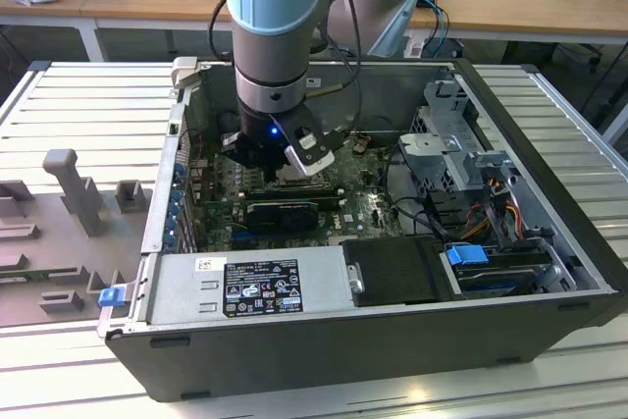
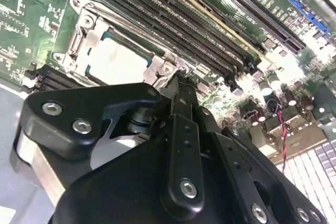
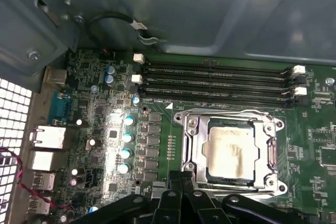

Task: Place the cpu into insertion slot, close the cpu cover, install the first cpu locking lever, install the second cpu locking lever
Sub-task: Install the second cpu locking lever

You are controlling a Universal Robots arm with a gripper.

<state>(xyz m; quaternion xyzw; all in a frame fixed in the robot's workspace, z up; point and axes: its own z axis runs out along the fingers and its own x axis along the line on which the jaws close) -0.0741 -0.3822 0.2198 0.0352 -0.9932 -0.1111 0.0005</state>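
Your fingers (image 3: 181, 184) sit pressed together with nothing between them, tips at the near edge of the cover (image 3: 191, 145). You can see the cover lying shut on the slot (image 3: 185, 174), with the cpu (image 3: 228, 150) seated in its window, memory slots (image 3: 215, 80) just beyond.

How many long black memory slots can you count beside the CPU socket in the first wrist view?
4. The slots lie parallel, stacked between the case wall and the socket: nearest the wall, two in the middle, nearest the socket. More beyond the socket may be hidden.
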